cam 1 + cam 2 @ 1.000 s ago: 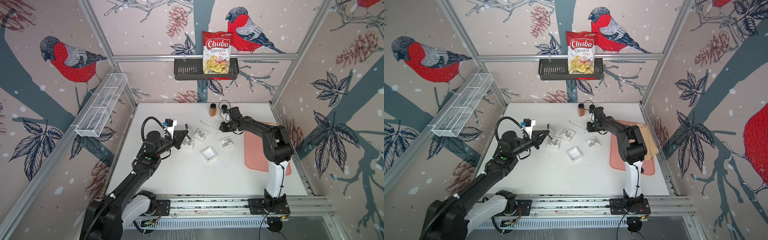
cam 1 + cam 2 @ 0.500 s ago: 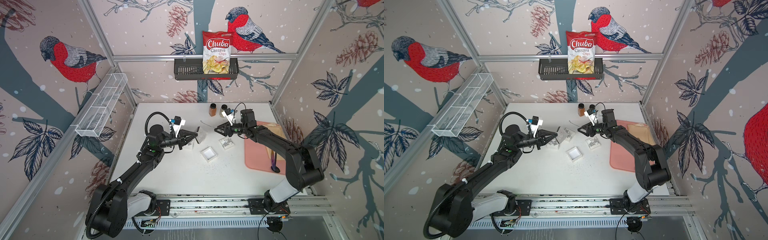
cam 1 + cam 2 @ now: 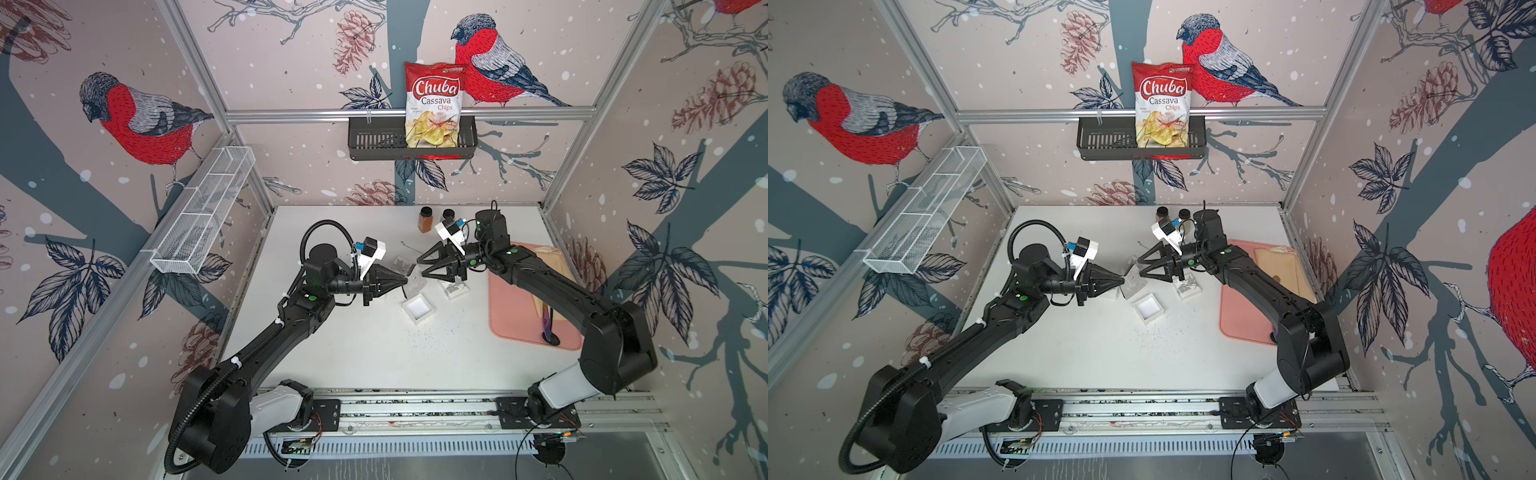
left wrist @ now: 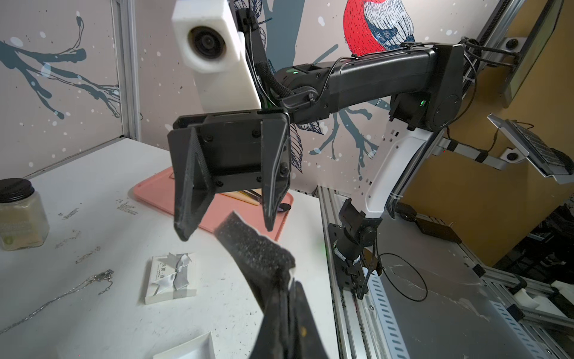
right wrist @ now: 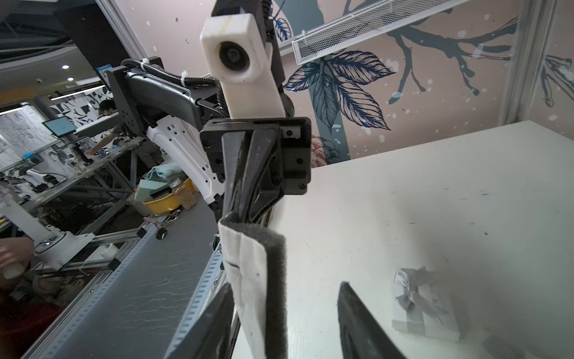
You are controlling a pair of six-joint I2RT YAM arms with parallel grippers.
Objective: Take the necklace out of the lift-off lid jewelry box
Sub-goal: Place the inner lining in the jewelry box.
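My left gripper (image 3: 405, 280) (image 4: 289, 286) is shut on one end of a black foam pad (image 4: 251, 245) with a white card face (image 5: 245, 264), held in the air. My right gripper (image 3: 419, 269) (image 5: 285, 284) faces it, open, its fingers on either side of the pad's free end without pinching it. The silver necklace (image 4: 62, 292) lies loose on the white table, apart from both grippers. An open white jewelry box base (image 3: 417, 307) (image 3: 1148, 307) sits below the grippers and looks empty. A white lid with a silver bow (image 4: 170, 276) (image 5: 425, 306) lies on the table nearby.
Another bow-topped box (image 3: 401, 264) sits behind the grippers. A pink tray (image 3: 519, 307) holding a wooden board and a purple-handled tool (image 3: 548, 328) lies at the right. Two spice jars (image 3: 424, 219) stand at the back. Black specks litter the table's front.
My right arm has swung from the back by the jars to face the left gripper, and its jaws have opened around the pad. My left gripper has carried the pad toward the right one.
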